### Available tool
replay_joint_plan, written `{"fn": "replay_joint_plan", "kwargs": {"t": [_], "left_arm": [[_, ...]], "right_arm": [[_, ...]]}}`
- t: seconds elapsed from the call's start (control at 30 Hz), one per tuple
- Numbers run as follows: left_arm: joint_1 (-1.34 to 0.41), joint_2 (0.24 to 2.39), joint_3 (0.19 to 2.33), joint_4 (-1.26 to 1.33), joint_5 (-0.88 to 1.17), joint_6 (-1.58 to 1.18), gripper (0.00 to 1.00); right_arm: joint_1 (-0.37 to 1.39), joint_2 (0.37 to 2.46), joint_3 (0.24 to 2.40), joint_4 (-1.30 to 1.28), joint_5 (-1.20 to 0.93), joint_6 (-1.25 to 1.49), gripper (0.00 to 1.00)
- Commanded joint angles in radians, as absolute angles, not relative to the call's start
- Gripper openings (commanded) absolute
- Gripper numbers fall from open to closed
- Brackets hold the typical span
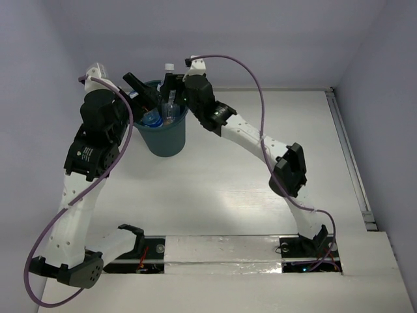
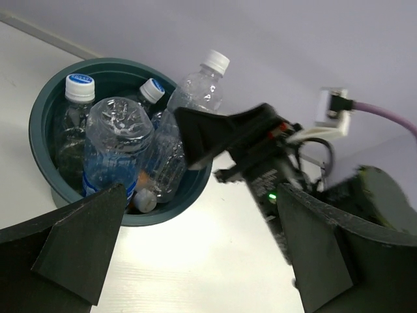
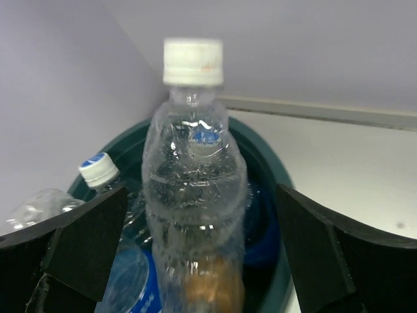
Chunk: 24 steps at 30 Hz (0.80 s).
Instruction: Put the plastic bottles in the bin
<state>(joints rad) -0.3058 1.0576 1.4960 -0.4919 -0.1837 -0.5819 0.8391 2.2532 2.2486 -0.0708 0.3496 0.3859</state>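
Observation:
The dark teal bin (image 1: 163, 140) stands at the back left of the table, and several plastic bottles are inside it. In the right wrist view, a clear ribbed bottle (image 3: 194, 189) with a white cap stands upright in the bin (image 3: 272, 163), poking above the rim. My right gripper (image 3: 201, 192) is open around it, with a gap on each side. Something orange shows low behind it. The left wrist view shows that bottle (image 2: 199, 88), a blue-labelled bottle (image 2: 117, 147) and other capped bottles in the bin (image 2: 39, 130). My left gripper (image 2: 202, 189) is open and empty beside the bin.
Both grippers crowd over the bin from either side, the left gripper (image 1: 143, 96) and the right gripper (image 1: 172, 88) close together. The back wall rises just behind the bin. A metal rail (image 1: 352, 163) runs along the table's right edge.

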Motion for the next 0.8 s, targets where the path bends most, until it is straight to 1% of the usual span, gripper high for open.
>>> {"fn": "replay_joint_plan", "kwargs": {"t": [0.0,0.07,0.17,0.2,0.23,0.27,0.3,0.33,0.37,0.4,0.43,0.47,0.57,0.6,0.7,0.73,0.77], "left_arm": [[-0.302,1.052,1.557,-0.460,-0.176,-0.566,0.99],[-0.302,1.052,1.571,-0.457,-0.178,-0.569,0.99],[-0.302,1.048,1.589,-0.456,-0.167,-0.572,0.99],[-0.302,1.046,1.594,-0.457,-0.161,-0.571,0.99],[-0.302,1.043,1.600,-0.468,-0.158,-0.571,0.99],[-0.302,1.039,1.614,-0.480,-0.158,-0.569,0.99],[-0.302,1.034,1.618,-0.495,-0.156,-0.568,0.99],[-0.302,1.026,1.620,-0.520,-0.152,-0.565,0.99],[-0.302,1.005,1.611,-0.531,-0.144,-0.558,0.99],[-0.302,0.990,1.599,-0.541,-0.137,-0.557,0.99],[-0.302,0.974,1.586,-0.566,-0.137,-0.566,0.99],[-0.302,0.939,1.553,-0.575,-0.138,-0.568,0.99],[-0.302,0.849,1.461,-0.569,-0.100,-0.591,0.99],[-0.302,0.826,1.436,-0.555,-0.068,-0.600,0.99],[-0.302,0.749,1.356,-0.500,-0.023,-0.629,0.99],[-0.302,0.738,1.345,-0.488,-0.020,-0.632,0.99],[-0.302,0.726,1.332,-0.486,-0.020,-0.644,0.99]], "right_arm": [[0.839,2.064,2.224,-0.077,0.400,0.353,1.00],[0.839,2.002,2.171,-0.072,0.417,0.348,1.00],[0.839,1.847,1.992,-0.032,0.425,0.357,1.00],[0.839,1.800,1.880,-0.023,0.422,0.370,1.00],[0.839,1.698,1.818,-0.015,0.422,0.374,0.98],[0.839,1.639,1.752,-0.009,0.425,0.377,0.94],[0.839,1.576,1.683,-0.009,0.433,0.382,0.88],[0.828,1.433,1.539,-0.009,0.433,0.405,0.54],[0.818,1.354,1.461,-0.009,0.433,0.414,0.30],[0.818,1.272,1.386,-0.009,0.439,0.422,0.13],[0.808,1.188,1.249,-0.014,0.457,0.440,0.00],[0.799,1.025,1.188,-0.055,0.463,0.449,0.00],[0.770,0.815,1.041,-0.194,0.489,0.486,0.00],[0.761,0.714,1.022,-0.230,0.506,0.488,0.00],[0.752,0.605,0.994,-0.356,0.575,0.508,0.19],[0.752,0.592,0.986,-0.371,0.612,0.508,0.40],[0.752,0.588,0.982,-0.400,0.624,0.509,0.52]]}}
